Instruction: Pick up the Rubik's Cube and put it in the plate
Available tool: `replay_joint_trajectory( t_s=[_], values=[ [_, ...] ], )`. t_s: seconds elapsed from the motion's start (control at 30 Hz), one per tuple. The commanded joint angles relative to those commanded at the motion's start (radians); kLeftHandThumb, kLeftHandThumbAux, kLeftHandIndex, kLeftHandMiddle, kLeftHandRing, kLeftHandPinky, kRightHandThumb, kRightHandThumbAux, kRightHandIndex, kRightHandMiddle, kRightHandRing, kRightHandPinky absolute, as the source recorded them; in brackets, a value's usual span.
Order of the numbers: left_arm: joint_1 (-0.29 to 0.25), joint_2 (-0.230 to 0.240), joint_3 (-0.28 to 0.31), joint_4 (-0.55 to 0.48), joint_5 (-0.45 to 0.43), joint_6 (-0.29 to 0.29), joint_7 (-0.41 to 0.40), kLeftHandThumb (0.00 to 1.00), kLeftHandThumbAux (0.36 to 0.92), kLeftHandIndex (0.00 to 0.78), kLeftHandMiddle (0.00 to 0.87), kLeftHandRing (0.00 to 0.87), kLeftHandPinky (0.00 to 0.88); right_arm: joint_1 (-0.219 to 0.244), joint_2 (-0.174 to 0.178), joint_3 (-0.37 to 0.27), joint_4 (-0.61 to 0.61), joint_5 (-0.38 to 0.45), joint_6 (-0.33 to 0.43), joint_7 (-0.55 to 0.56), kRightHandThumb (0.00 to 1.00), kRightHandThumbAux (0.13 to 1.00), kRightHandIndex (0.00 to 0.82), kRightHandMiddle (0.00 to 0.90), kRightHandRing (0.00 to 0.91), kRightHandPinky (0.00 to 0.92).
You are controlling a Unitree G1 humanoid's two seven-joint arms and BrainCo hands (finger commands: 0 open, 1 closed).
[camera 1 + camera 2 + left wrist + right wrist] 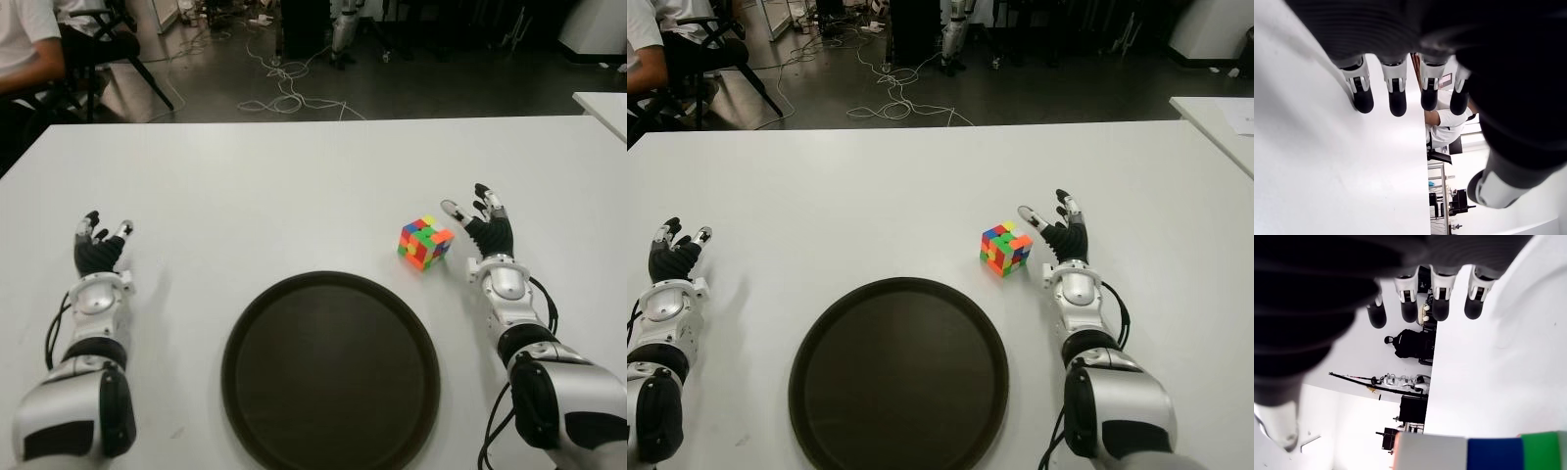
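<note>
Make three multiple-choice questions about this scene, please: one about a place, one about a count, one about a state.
1. Where is the cube?
A. on the plate
B. on the table, beside the right hand
C. in the left hand

2. How many plates are on the table?
A. one
B. two
C. three

3. What is the state of the right hand?
A. shut on the cube
B. open, holding nothing
C. out of view

Answers:
1 B: the cube stands on the table just left of the right hand, apart from the plate.
2 A: only one dark round plate shows.
3 B: its fingers are straight and hold nothing.
</note>
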Motion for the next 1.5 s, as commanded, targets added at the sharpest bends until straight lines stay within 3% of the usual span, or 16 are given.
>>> replay_joint_trajectory(
  t_s=[0.53, 1.5],
  values=[
    [0.001, -0.001, -0.005, -0.006, 0.003, -0.004, -0.005, 0.0, 0.7, 0.038, 0.06, 0.056, 0.064, 0.002, -0.007, 0.036, -0.002, -0.036, -0.004, -0.028, 0.0, 0.608, 0.0, 0.0, 0.0, 0.0],
    [0.001, 0.001, -0.014, -0.005, 0.009, 0.001, 0.001, 0.0, 0.721, 0.049, 0.072, 0.069, 0.072, 0.0, 0.003, 0.011, -0.003, -0.024, 0.0, -0.018, 0.0, 0.648, 0.0, 0.0, 0.0, 0.0]
  ],
)
